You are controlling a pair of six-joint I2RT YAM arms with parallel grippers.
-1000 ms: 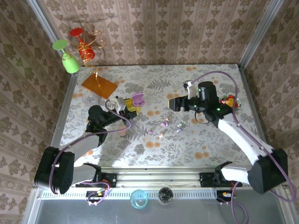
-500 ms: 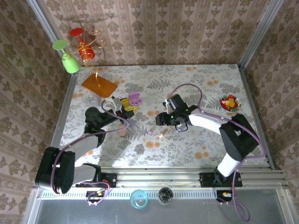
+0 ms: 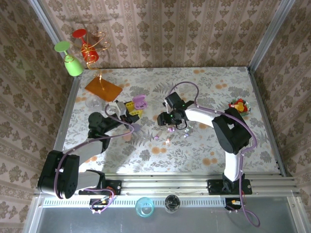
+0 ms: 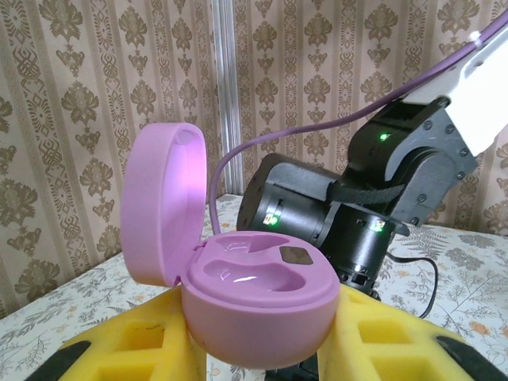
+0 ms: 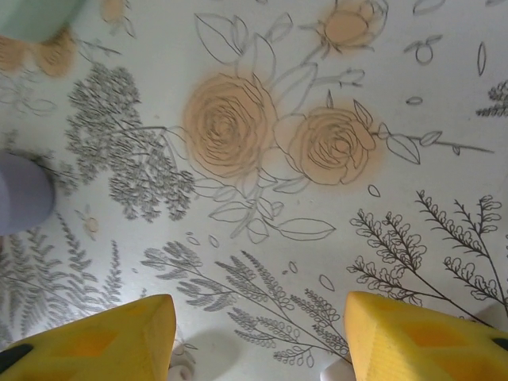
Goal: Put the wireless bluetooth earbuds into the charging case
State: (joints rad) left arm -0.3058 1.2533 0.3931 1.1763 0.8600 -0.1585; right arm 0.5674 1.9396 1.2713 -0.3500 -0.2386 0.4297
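right tool (image 3: 163,120): open, bare counter (image 3: 218,87) between its yellow fingers (image 5: 95,333)
left tool (image 4: 262,357): closed on pink charging case (image 3: 141,102), lid up, centre-left of top view
earbuds (image 3: 171,129): loose on counter, just lower right of right tool
nearer arm: right
bud axis: too small to tell

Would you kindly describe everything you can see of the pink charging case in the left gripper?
The pink charging case is a smooth, rounded, plastic-looking pebble, standing open. Its lid is hinged on the left and stands upright. The base shows glossy moulded recesses, empty, and a small dark square. It sits clamped between the yellow fingers of the left gripper.
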